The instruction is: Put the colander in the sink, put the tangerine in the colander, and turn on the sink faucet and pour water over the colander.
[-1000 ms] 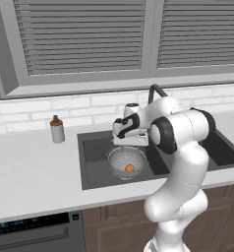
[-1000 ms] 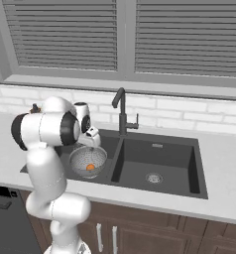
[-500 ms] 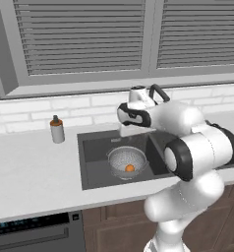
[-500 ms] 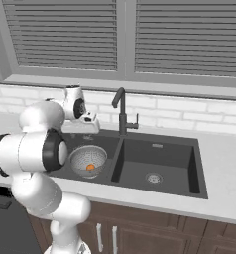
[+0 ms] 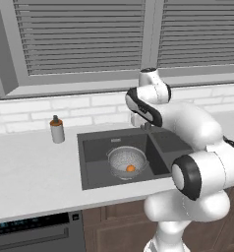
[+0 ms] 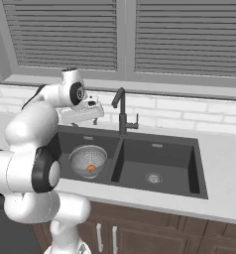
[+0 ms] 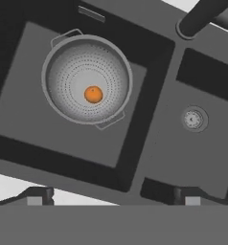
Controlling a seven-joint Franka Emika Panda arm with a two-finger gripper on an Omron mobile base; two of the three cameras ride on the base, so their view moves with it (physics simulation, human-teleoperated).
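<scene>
Colander (image 5: 127, 161) sits in left basin of sink (image 6: 197, 166), tangerine (image 7: 93, 94) inside. Gripper (image 6: 93, 115) wide open, empty, near faucet (image 6: 121, 111). Water not yet on.

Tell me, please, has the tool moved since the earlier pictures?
Yes. The tool has risen from low over the colander and now sits level with the sink faucet, to its left.

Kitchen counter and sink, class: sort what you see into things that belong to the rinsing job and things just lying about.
Belongs to the job:
- colander, sitting in the left basin
- tangerine, inside the colander
- sink
- sink faucet, no water seen running
- claw, open, above the sink

Just lying about:
- grey bottle with an orange-brown top, on the counter left of the sink
</scene>
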